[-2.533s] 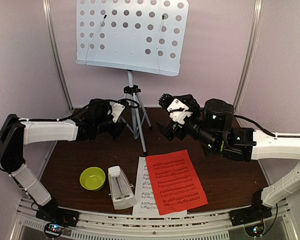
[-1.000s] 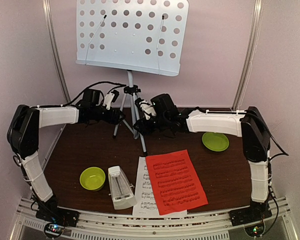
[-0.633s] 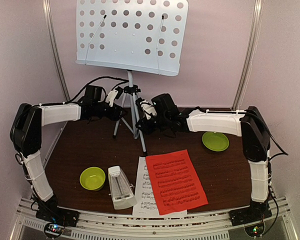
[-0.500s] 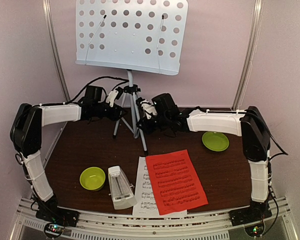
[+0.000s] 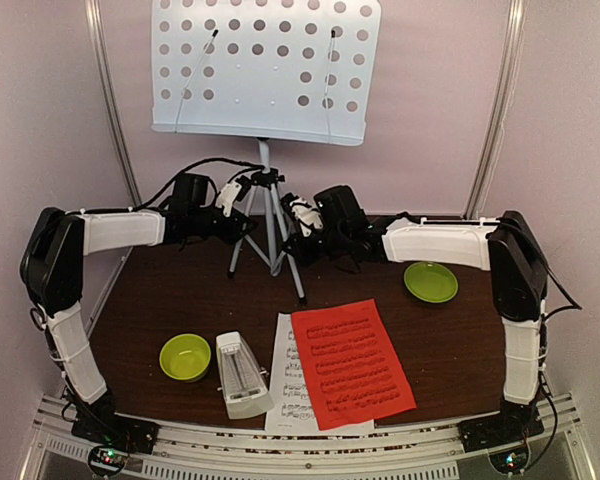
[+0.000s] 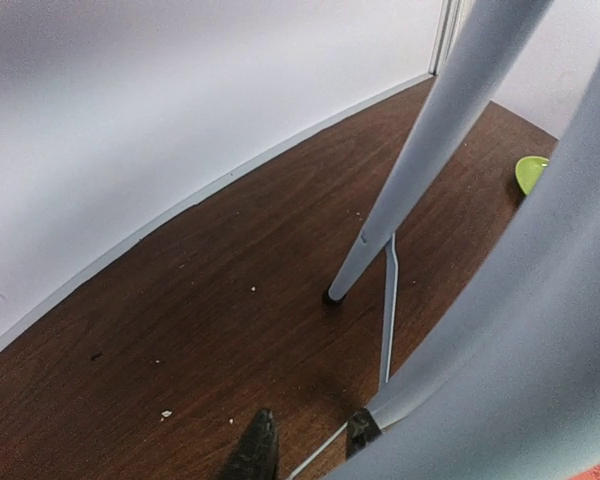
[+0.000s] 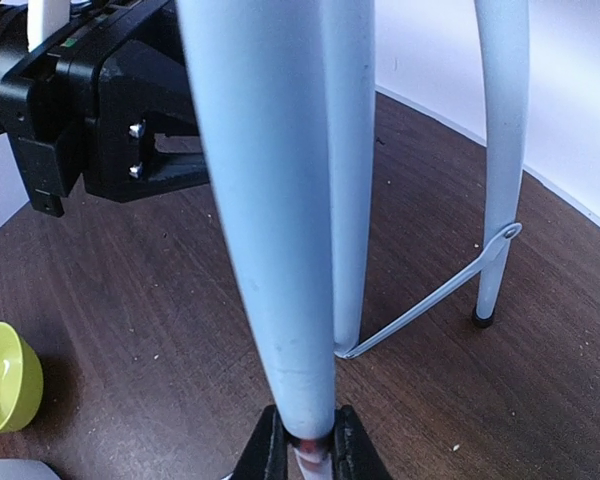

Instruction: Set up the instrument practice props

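The right end effector (image 7: 308, 442) is clamped on one leg of the music stand (image 5: 265, 70); the left end effector (image 6: 310, 432) sits at another leg — gripping or not, I cannot tell. The stand is at the back of the counter (image 5: 170, 290), between both arms. Nearer the front, the red sheet (image 5: 352, 365) lies over the white sheet (image 5: 285, 385) — the metronome (image 5: 242, 375) just beside.

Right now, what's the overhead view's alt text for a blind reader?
The left gripper and right gripper are at the legs of a white music stand on a table. Also there: red sheet over white sheet, metronome, green bowl, green plate.
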`<action>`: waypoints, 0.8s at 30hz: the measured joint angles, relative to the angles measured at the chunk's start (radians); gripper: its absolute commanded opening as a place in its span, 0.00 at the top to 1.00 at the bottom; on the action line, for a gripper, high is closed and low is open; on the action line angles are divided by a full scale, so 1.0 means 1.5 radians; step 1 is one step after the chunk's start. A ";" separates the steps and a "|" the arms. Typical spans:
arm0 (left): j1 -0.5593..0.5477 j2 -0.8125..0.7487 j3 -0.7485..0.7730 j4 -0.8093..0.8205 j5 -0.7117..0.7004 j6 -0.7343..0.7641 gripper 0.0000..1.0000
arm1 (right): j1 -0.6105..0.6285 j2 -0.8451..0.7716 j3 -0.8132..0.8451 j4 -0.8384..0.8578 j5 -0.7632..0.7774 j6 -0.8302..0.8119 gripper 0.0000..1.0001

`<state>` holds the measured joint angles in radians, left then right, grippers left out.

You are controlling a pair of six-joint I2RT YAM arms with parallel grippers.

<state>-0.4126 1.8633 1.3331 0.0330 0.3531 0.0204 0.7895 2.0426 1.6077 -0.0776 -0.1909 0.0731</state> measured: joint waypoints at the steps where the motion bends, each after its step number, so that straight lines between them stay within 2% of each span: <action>1: -0.004 -0.002 -0.003 0.002 -0.004 0.001 0.84 | -0.001 -0.005 -0.007 0.000 0.000 -0.004 1.00; 14: -0.037 -0.052 -0.079 0.048 -0.036 -0.007 0.93 | -0.009 -0.064 -0.078 -0.004 -0.007 -0.062 1.00; 24: -0.057 -0.057 -0.079 0.037 -0.045 -0.008 0.97 | -0.031 -0.105 -0.135 0.011 -0.032 -0.090 1.00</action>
<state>-0.4988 1.7782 1.2152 0.0879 0.2855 0.0086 0.7425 1.8847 1.4055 -0.0608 -0.2394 -0.0624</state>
